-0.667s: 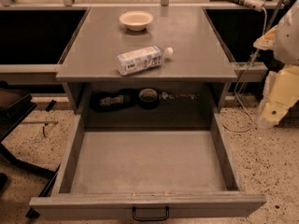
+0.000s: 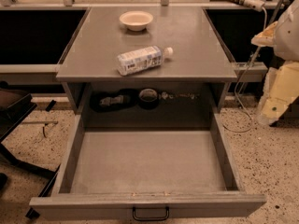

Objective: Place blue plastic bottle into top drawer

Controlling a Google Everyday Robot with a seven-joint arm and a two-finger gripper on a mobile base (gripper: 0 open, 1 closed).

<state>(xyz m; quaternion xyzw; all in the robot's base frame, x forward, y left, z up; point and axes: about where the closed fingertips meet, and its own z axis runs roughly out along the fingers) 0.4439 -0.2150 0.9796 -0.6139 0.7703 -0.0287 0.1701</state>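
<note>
The blue plastic bottle (image 2: 143,59) lies on its side on the flat grey tabletop (image 2: 187,45), near the front edge, with its white cap pointing right. The top drawer (image 2: 147,160) is pulled fully out below the tabletop, with a bare flat bottom. Its black loop handle (image 2: 150,214) is on the front. My gripper (image 2: 276,97) is at the right edge of the view, a cream-coloured part hanging beside the table, above tabletop height and well to the right of the bottle and drawer. It holds nothing that I can see.
A cream round bowl (image 2: 136,20) stands at the back of the tabletop. Dark items (image 2: 148,97) lie in the recess behind the drawer. A cable (image 2: 243,85) hangs at the table's right side. A dark stand leg (image 2: 18,120) is on the floor at left.
</note>
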